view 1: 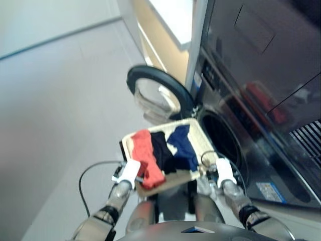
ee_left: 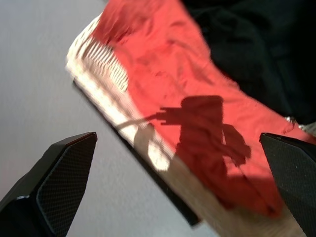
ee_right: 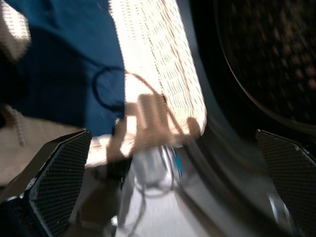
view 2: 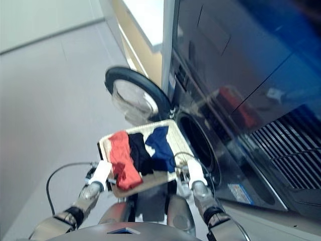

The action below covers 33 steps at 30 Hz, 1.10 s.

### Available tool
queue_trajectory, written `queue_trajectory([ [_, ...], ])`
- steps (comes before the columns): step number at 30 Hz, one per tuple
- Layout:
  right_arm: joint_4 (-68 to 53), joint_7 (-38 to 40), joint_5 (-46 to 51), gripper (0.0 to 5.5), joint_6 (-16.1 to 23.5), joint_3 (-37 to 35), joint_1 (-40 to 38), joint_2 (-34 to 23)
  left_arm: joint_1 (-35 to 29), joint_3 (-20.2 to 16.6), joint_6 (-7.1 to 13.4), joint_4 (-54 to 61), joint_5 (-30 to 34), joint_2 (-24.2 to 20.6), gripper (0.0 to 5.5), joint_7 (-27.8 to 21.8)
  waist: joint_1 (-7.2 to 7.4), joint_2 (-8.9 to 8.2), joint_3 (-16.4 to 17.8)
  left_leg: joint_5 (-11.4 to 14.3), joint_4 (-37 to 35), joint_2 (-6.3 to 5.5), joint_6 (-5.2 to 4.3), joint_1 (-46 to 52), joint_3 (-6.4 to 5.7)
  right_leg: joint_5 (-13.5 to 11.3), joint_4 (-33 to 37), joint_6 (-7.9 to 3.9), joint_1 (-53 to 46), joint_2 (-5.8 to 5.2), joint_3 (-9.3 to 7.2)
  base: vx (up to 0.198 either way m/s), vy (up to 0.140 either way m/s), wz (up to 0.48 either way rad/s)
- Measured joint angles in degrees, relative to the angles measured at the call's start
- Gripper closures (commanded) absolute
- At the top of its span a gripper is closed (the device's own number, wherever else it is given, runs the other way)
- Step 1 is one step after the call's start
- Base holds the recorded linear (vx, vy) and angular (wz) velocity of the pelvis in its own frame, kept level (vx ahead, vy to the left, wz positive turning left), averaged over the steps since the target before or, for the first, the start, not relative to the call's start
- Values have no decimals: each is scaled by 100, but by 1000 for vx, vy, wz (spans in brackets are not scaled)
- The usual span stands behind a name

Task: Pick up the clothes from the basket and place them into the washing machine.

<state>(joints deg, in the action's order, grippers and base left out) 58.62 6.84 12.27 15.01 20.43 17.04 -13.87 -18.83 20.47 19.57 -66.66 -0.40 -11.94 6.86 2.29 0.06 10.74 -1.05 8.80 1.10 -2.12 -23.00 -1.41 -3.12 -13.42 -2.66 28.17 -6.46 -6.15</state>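
Left eye view: the clothes are seen lying side by side in the basket (view 1: 196,134), which sits just ahead of both tools and in front of the washing machine's (view 1: 261,155) open porthole. The red-orange garment (view 1: 147,156) is nearest the left tool (view 1: 131,170), and its near end is lying inside the basket's near rim, just beside that tool. The black garment (view 1: 162,149) is laid in the middle, touching the red-orange one, and the navy blue garment (view 1: 182,145) is placed on the side toward the right tool (view 1: 223,172), with some bare basket between it and the black one.

In the left wrist view the left tool's fingers (ee_left: 59,182) are spread wide with nothing between them, above the red-orange garment and the basket's corner. In the right wrist view the right tool's fingers (ee_right: 57,177) are likewise set wide and empty, over the basket's near right corner, with the navy blue cloth to one side and the dark drum to the other.

The round door (view 1: 158,93) is swung open beyond the basket, away from both tools. A dark appliance (view 1: 266,45) is stacked above the washing machine.
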Motion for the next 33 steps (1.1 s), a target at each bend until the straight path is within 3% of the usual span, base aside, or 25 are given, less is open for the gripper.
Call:
queue_trajectory([
  [5,-586,32,62,0,60,202,711,-87,-633,185,-6,3,26,-60,0,163,103,-121,365,23,474,-21,-29,-885,21,-35,-342,44,826,-1,36,-49,60,26],
  [9,-1096,128,214,0,184,241,1200,-136,-1134,165,-31,4,2,-209,0,348,201,-158,659,200,1169,-24,-45,-1698,-5,44,-848,71,1538,-9,51,-13,11,10],
  [13,-1553,138,382,0,310,268,1461,-164,-1459,158,-53,15,-47,-448,0,545,270,-176,705,592,2205,-37,-53,-2557,3,309,-1691,93,2323,-1,123,-13,8,-9],
  [16,-1781,133,482,0,380,344,1608,-183,-1645,107,-56,31,-281,-729,0,628,343,-210,732,887,2954,21,-41,-3231,9,455,-2233,105,2947,17,188,-36,15,-94],
  [20,-2037,142,500,0,444,419,1642,-222,-1955,77,-59,73,-400,-1095,0,752,415,-291,786,929,3334,106,-46,-3897,9,397,-2379,125,3538,97,194,0,0,0],
  [24,-2125,166,567,0,445,438,1618,-225,-2146,-55,-77,104,-418,-1137,0,862,454,-303,792,923,3417,129,-35,-4170,23,372,-2417,105,3811,93,221,0,0,0],
  [25,-2126,170,623,0,447,436,1620,-225,-2179,-58,-71,105,-468,-1141,185,872,457,-304,792,923,3423,134,-35,-4217,19,372,-2417,105,3855,95,229,0,0,0],
  [26,-2126,173,625,0,448,432,1621,-225,-2187,-58,-54,110,-521,-1140,427,869,458,-304,792,923,3426,133,-35,-4255,17,372,-2418,105,3893,96,227,0,0,0],
  [27,-2127,171,660,0,467,420,1621,-225,-2186,-59,-15,140,-574,-1127,550,864,467,-304,792,923,3424,128,-36,-4306,16,372,-2419,105,3947,96,228,0,0,0],
  [33,-2128,170,841,0,542,348,1635,-213,-2191,-252,63,312,-1149,-974,550,850,535,-305,792,937,3405,139,-55,-4412,-10,336,-2437,112,4059,98,227,0,0,0],
])
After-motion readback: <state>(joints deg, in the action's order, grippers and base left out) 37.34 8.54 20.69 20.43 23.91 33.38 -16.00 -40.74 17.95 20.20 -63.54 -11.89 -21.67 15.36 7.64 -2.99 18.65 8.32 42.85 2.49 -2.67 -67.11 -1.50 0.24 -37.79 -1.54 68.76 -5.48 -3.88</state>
